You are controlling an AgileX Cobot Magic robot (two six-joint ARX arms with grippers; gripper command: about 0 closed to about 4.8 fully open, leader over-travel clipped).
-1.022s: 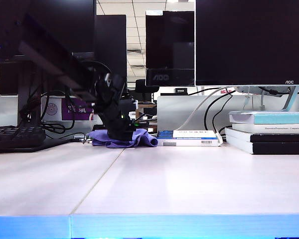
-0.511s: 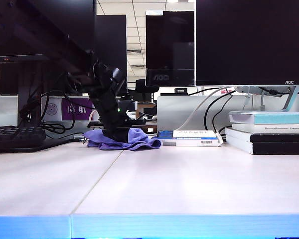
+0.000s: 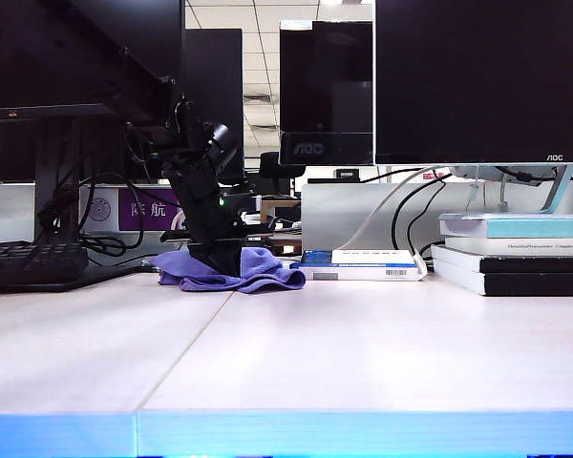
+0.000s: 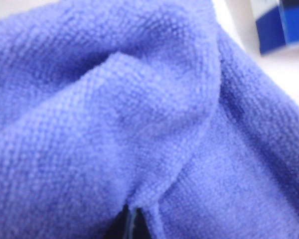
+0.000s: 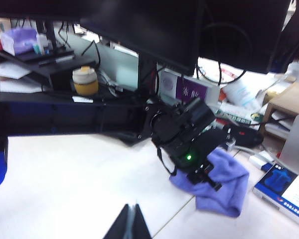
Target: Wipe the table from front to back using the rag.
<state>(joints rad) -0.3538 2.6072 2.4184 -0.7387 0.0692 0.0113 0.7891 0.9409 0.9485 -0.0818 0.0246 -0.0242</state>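
Rag: the lavender-blue rag (image 3: 234, 270) lies bunched at the far side of the tabletop (image 3: 363, 353), left of centre, just in front of the cables and to the right of a keyboard (image 3: 29, 262), with a blue-and-white box (image 3: 363, 264) just to its right.
Left end effector: the left end effector (image 3: 215, 256) stands on the rag pointing steeply down, its jaws closed with cloth gathered at the tips (the left wrist view is filled with terry fabric, a fold rising right at the dark tips (image 4: 129, 226)).
Right end effector: the right end effector (image 5: 131, 224) hangs well back on the near side, above bare tabletop, jaws together and holding nothing; it looks across at the left arm and the rag (image 5: 222, 186).
Key relation: the rag is directly under the left end effector, not beside it, and the right one is well apart from it, so the left arm is plainly the one in play.
Rag's spread: its longer run goes left to right, across the front-to-back wiping line.
Judgement: the stroke has left its far end and is coming toward the near side; any further pass would have to start from the near edge (image 3: 363, 431).
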